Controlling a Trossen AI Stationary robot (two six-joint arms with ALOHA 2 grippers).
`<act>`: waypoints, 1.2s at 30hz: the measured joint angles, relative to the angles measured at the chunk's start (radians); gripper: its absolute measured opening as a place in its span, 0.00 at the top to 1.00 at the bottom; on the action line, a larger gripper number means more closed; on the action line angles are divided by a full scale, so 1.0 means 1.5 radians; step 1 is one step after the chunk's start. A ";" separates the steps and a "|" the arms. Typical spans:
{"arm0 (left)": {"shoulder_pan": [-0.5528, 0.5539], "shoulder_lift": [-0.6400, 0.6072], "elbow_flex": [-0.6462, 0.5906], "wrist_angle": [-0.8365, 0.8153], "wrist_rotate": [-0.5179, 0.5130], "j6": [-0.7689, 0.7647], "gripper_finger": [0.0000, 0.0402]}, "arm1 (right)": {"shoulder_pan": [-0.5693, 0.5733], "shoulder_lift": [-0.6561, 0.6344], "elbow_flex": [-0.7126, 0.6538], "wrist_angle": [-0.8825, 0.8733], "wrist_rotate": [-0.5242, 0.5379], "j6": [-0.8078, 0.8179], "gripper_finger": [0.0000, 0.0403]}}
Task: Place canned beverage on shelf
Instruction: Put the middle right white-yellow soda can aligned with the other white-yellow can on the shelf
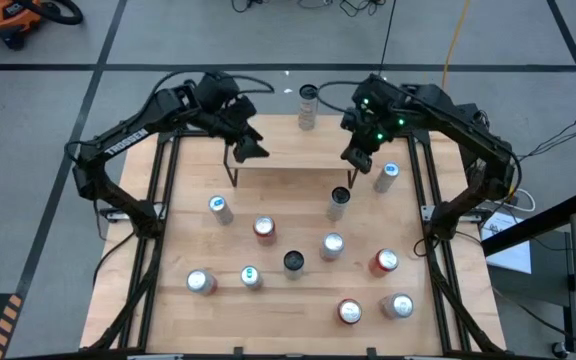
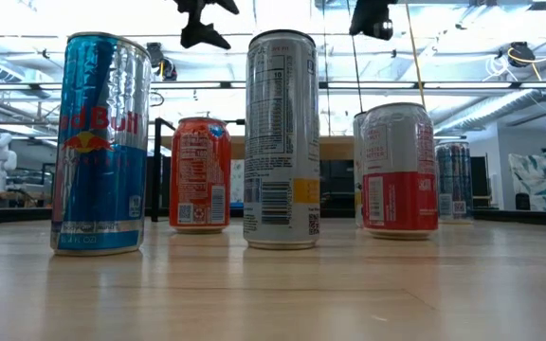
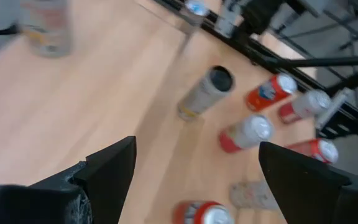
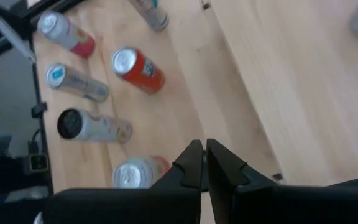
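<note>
The left gripper (image 1: 251, 150) is hovering over the left end of the small raised light-wood shelf on thin black legs (image 1: 286, 150), its two dark fingers (image 3: 107, 171) spread wide and holding nothing. The right gripper (image 1: 354, 158) is hanging over the shelf's right end with fingers pressed together, empty. One slim silver beverage can (image 1: 308, 106) is standing at the shelf's far edge, while the other cans are standing on the wooden tabletop (image 1: 298, 300) below

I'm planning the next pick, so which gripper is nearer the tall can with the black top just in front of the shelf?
Right. The right gripper, shut, hangs just behind the black-topped can, over the shelf. The left gripper, open, hangs over the shelf's opposite end.
</note>
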 joint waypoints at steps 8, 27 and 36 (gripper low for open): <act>-0.075 -0.006 0.000 -0.028 -0.028 -0.071 0.15 | 0.023 0.000 -0.005 -0.049 0.004 -0.035 1.00; -0.199 -0.016 0.000 -0.105 -0.145 -0.274 0.15 | 0.064 -0.052 -0.007 -0.053 0.003 -0.105 1.00; -0.288 -0.016 0.000 -0.130 -0.262 -0.356 0.15 | 0.097 -0.077 -0.121 0.021 0.000 -0.153 1.00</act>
